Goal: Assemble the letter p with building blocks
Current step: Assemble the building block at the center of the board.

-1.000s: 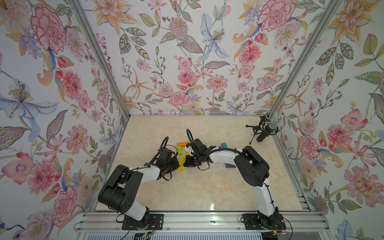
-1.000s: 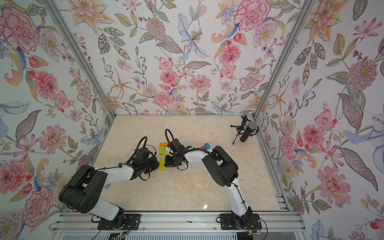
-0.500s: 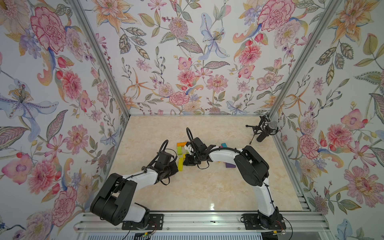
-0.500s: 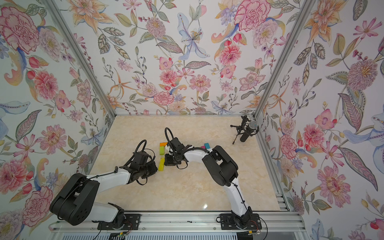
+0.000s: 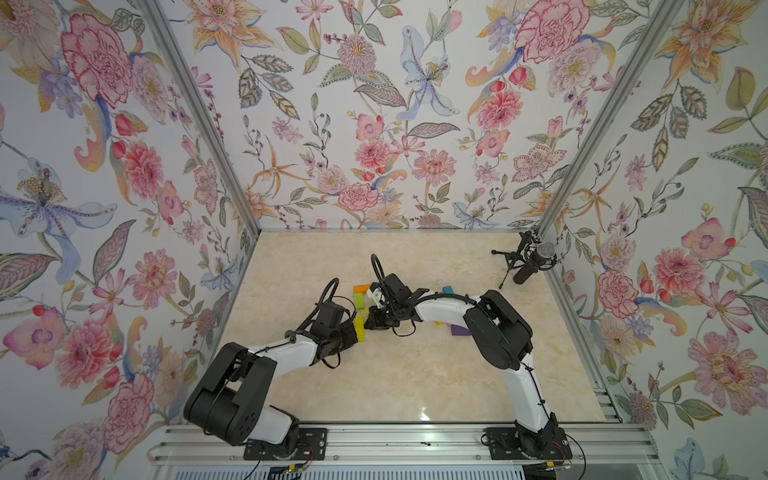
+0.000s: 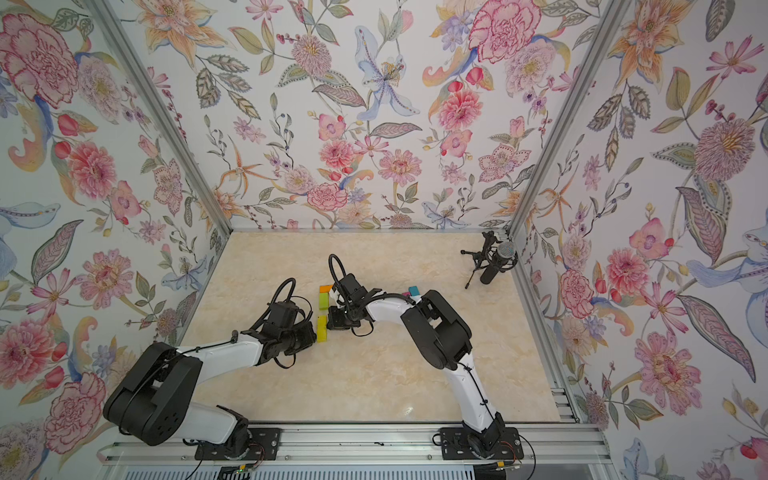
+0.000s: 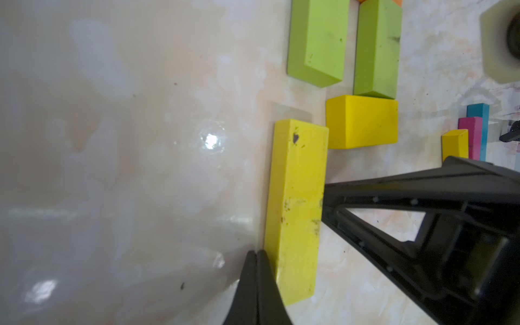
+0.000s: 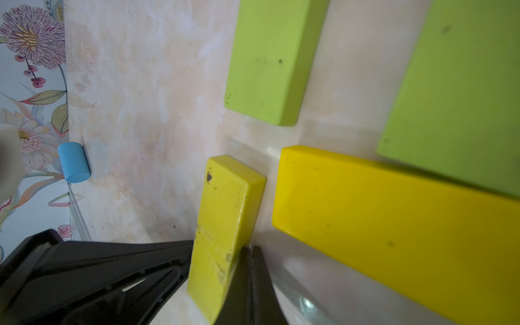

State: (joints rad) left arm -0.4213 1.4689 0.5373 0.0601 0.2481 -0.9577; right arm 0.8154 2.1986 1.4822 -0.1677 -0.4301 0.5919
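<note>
**Item 1.** My left gripper (image 7: 255, 257): black fingers clenched together with nothing between them. The tips lie against one long side of the long yellow block (image 7: 295, 211), near its close end.

**Item 2.** My right gripper (image 8: 249, 253): also clenched and empty. Its tips touch the opposite long side, so the block sits between my two grippers and neither grasps it.

**Item 3.** Long yellow block: a flat rectangular brick with scuffed paint and one dark chip near the far end. It lies flat on the beige marble-patterned table (image 5: 415, 374), about mid-table.

**Item 4.** Second yellow block (image 7: 363, 122): a flat brick of deeper yellow. It lies crosswise just beside the far corner of item 3.

**Item 5.** First lime-green block (image 7: 318, 39): a flat brick roughly in line with item 3, beyond it, with a gap between them.

**Item 6.** Second lime-green block (image 7: 377, 47): parallel to item 5 across a narrow gap. Its end meets item 4.

**Item 7.** Orange block (image 5: 361, 287): at the far end of the green pair, partly hidden by my right arm.

**Item 8.** Small yellow block (image 7: 454, 143), pink block (image 7: 470, 132) and teal block (image 7: 477, 111): close together, off to my right.

**Item 9.** Purple block (image 5: 459, 330): beside my right arm, partly hidden.

**Item 10.** Black microphone (image 5: 532, 259) on a small tripod: at the far right corner of the table.
</note>
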